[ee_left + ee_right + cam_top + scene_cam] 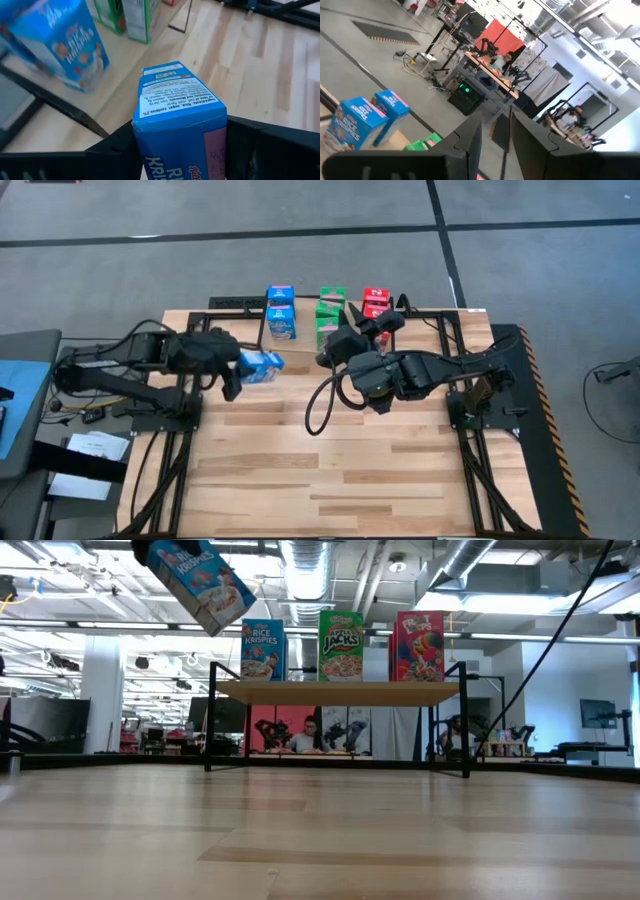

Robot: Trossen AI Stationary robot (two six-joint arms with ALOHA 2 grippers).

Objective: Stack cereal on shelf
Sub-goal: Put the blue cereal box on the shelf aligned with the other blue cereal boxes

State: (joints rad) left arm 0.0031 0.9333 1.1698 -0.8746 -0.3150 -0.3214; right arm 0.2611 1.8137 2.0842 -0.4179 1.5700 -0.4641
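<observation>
The left gripper [243,370] clamps a blue cereal box [262,364] in the air, tilted, just short of the shelf [340,691]. The right gripper [352,338] hovers by the green stack [329,315], fingers narrowly parted and empty. Blue, green and red boxes already stand on the shelf; this blue one remains, and its slot in front of the standing blue boxes [281,311] is clear

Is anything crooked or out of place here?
Only one thing: a blue cereal box hangs tilted in the air, clamped in the left gripper near the shelf. The boxes standing on the shelf look upright and tidy.
</observation>
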